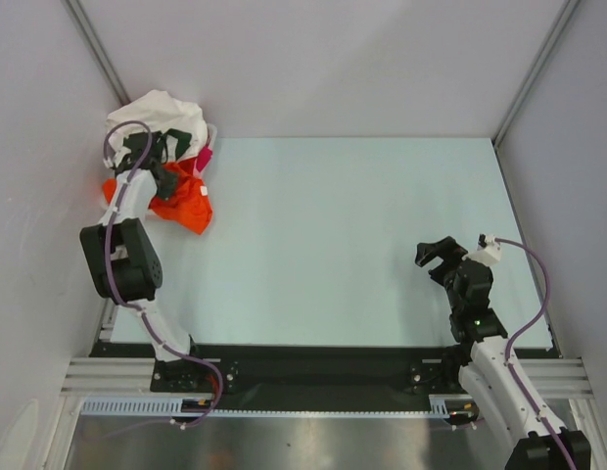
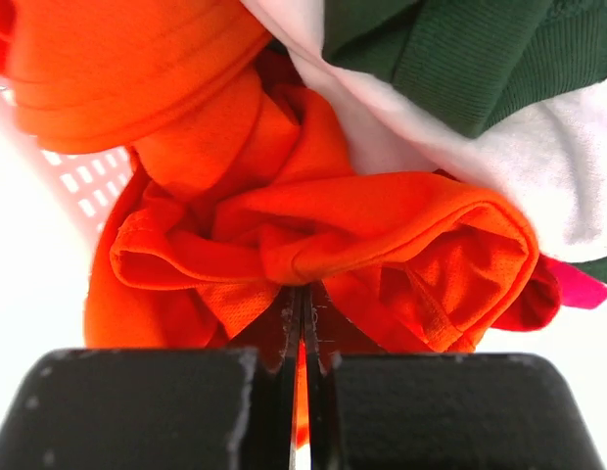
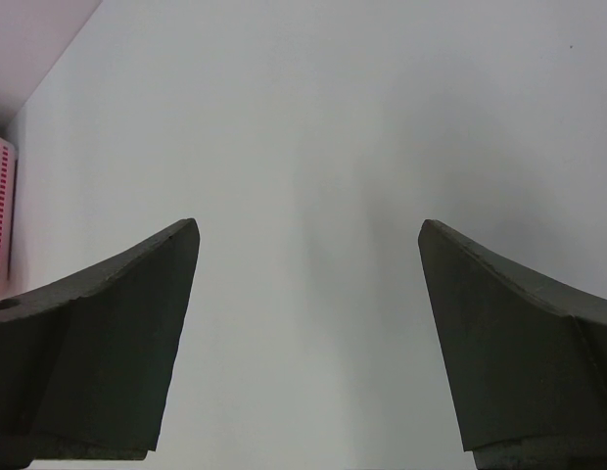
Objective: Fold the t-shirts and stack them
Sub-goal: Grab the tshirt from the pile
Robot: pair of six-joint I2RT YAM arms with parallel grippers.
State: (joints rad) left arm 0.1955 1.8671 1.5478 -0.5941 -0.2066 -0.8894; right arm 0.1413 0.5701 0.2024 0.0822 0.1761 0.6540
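Observation:
A heap of t-shirts lies at the table's far left corner. The bright orange t-shirt point(image 1: 189, 204) hangs out of it toward the table. A white one point(image 1: 164, 111) is on top, with dark green point(image 2: 460, 59) and pink point(image 1: 205, 157) ones beside it. My left gripper point(image 1: 174, 186) is at the heap. In the left wrist view it point(image 2: 303, 304) is shut on a fold of the orange t-shirt point(image 2: 313, 225), with orange fabric showing between the jaws. My right gripper point(image 1: 436, 255) is open and empty above bare table at the right; it also shows in the right wrist view point(image 3: 308, 235).
A pink slatted basket point(image 2: 83, 181) lies behind and under the heap; a slatted edge point(image 3: 0, 211) shows at the far left of the right wrist view. Grey walls close in the left, back and right. The pale table point(image 1: 352, 235) stretches between the arms.

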